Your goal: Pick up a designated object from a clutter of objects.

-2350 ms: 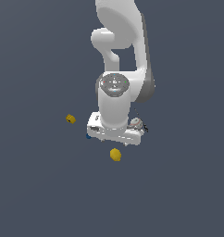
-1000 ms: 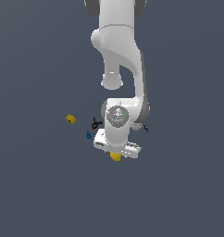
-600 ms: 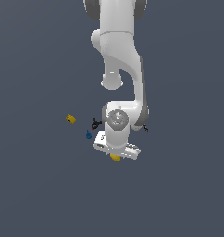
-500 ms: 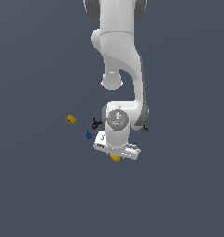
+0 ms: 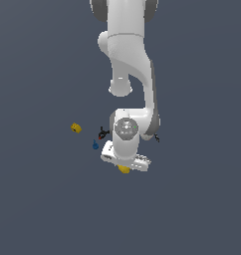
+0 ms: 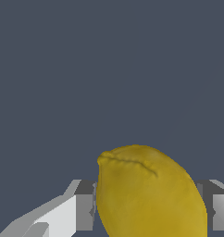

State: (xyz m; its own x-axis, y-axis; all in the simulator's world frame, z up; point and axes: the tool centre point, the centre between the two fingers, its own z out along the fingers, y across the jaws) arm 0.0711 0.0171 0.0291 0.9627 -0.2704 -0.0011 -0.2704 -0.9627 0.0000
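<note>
The designated object, a smooth yellow lemon-like lump [image 5: 124,170], lies on the grey floor right under the lowered hand. In the wrist view it [image 6: 148,194] fills the space between the two fingers. My gripper [image 5: 123,166] is down around it, one grey-white finger [image 6: 82,210] against one side and the other finger [image 6: 216,212] against the opposite side. The jaws look closed on the lemon, which still rests low by the floor. The rest of the clutter lies toward the exterior view's left and behind the arm.
A smaller blocky yellow piece [image 5: 76,128] lies at the exterior view's left. A black-and-red item [image 5: 103,133] and a blue one [image 5: 95,145] sit close beside the wrist. A dark bit [image 5: 157,138] shows by the arm's other side. The grey-white ball is hidden.
The arm came down over the lemon between 2.4 s and 1.0 s ago. Since then the arm and the lemon have hardly moved.
</note>
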